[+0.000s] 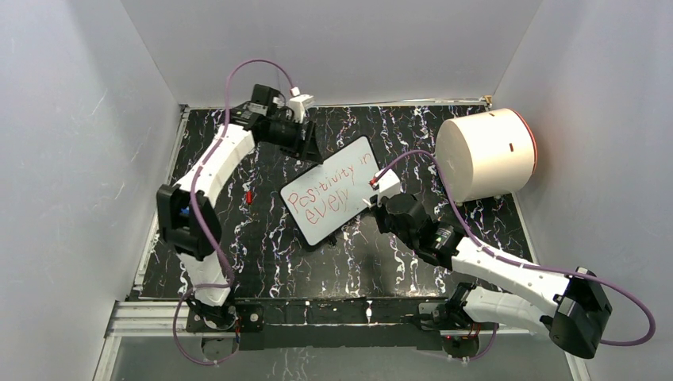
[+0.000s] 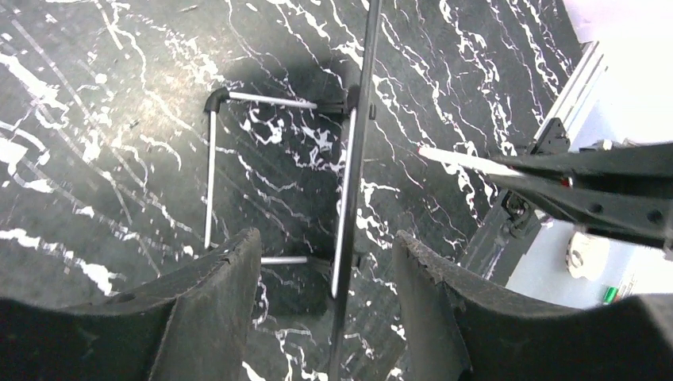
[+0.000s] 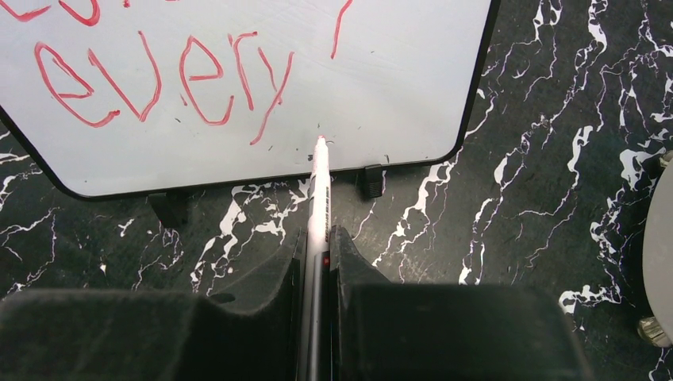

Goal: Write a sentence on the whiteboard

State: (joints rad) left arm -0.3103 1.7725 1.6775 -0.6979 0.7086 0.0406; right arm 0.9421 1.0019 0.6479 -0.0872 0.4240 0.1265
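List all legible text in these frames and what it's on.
"Positivity": top line of the red sentence on the whiteboard.
"every": second line, same board.
Print on the marker barrel: too small to read.

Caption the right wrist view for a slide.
Right tool shut on a marker, its tip at the whiteboard beside the half-written red sentence.

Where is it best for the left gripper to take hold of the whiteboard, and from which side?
Grip the thin framed top edge of the whiteboard, coming edge-on from the far side: the left gripper straddles that edge, jaws open. The written face must stay free for the marker; the wire stand sits behind.
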